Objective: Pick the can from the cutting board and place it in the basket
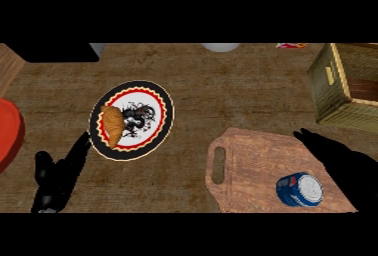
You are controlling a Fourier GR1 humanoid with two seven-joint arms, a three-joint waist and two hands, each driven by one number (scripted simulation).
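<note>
A: Where is the can (pixel 300 189) sitting?
B: On the cutting board (pixel 255 165), just beside the right robot hand (pixel 336 152), fingers straight, holding nothing.
A: Advice?
B: Curl around its sides before lifting toward the basket (pixel 347 85).

One head view looks steeply down at the counter (pixel 221 80).

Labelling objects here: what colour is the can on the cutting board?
Blue, with a white top, seen in the head view: can.
</note>
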